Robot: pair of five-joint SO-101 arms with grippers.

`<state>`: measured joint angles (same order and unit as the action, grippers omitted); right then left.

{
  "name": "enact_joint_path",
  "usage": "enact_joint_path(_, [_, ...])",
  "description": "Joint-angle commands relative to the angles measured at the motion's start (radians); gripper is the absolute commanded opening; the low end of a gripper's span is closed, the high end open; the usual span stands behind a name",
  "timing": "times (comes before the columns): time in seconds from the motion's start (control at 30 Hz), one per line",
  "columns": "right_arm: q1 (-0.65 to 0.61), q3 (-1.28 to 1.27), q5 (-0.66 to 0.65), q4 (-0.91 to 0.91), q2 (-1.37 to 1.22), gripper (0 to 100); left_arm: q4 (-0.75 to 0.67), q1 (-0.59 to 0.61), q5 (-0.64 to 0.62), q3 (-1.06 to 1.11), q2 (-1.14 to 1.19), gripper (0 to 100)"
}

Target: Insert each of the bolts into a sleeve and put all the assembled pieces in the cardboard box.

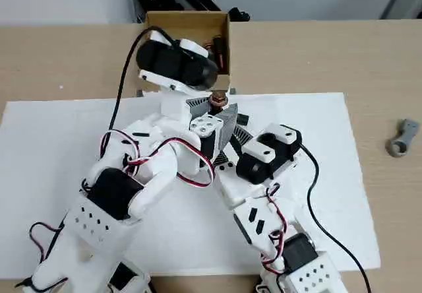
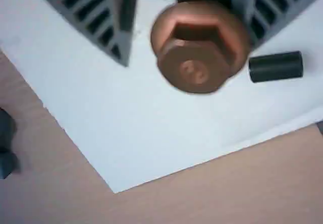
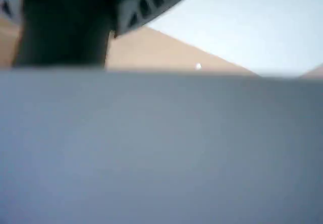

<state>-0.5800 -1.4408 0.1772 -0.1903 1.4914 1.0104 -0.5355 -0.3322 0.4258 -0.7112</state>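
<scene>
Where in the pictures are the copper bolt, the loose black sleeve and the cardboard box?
copper bolt (image 2: 194, 65), left wrist view, on its hexagonal head.
black sleeve (image 2: 275, 66), left wrist view, middle of its side.
cardboard box (image 1: 188, 20), high view, on its far wall.

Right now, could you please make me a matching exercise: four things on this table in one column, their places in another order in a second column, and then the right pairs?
Things
1. copper bolt
2. black sleeve
3. cardboard box
4. grey part

Places
A. on the bare table, to the right of the white sheet
B. between the fingers of the left gripper
C. lying on the white sheet
D. on the table beyond the sheet's far edge

Pairs: 1-B, 2-C, 3-D, 4-A
</scene>
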Motion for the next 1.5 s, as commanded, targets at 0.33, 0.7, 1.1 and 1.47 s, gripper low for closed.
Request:
enact_joint_path(0.33, [0.013, 0.16, 0.008, -0.084, -0.093, 0.4, 0.189, 0.146, -0.055, -0.134, -0.015, 17])
enact_joint_path(0.7, [0.045, 0.563, 0.008, -0.039, -0.601, 0.4, 0.259, 0.471, -0.049, -0.252, -0.025, 13])
enact_joint_path(1.1, [0.171, 1.039, 0.008, 0.214, -1.305, 0.4, 0.379, 0.692, -0.046, -0.173, -0.025, 9])
enact_joint_path(1.47, [0.2, 1.59, 0.008, 0.225, -1.939, 0.9, 0.381, 0.715, 0.089, -0.127, -0.025, 9])
